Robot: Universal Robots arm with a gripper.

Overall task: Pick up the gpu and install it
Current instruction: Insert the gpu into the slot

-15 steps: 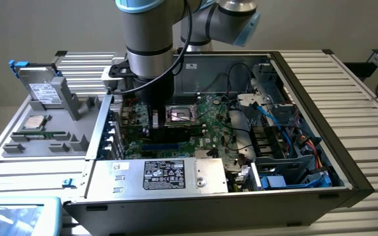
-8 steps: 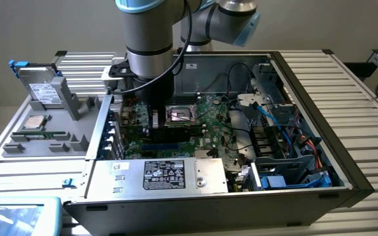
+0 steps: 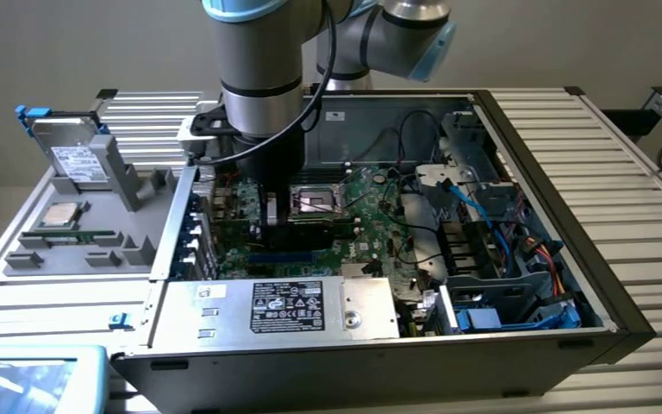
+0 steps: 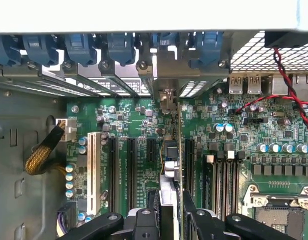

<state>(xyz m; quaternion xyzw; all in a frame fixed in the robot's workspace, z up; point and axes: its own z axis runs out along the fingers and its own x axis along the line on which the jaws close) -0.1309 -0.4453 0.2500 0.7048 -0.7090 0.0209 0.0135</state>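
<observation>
Open case, side panel off, motherboard exposed. The arm reaches down into the case over the motherboard's slot end.

Gripper hangs just above the motherboard, beside the CPU socket. In the wrist view the gripper is clenched on the gpu: two black fingers press it from either side.

The gpu stands on edge over the motherboard, seen edge-on, between two black expansion slots. Its silver bracket sits at the motherboard's rear edge, close under the row of blue latches. Whether the card's lower edge is seated in a slot cannot be told.

On the motherboard:
- A white slot lies at the far side of the black slots from the socket.
- A red-and-black twisted wire crosses the rear corner above the socket.
- A yellow braided cable loops just off the motherboard's edge, beyond the white slot.

Off the motherboard:
- The power supply, labelled, is just beside its near edge in the exterior view.
- A grey tray is outside the case, to the exterior view's left of the motherboard.
- A hard drive stands upright on the tray, and a CPU chip lies flat on it.
</observation>
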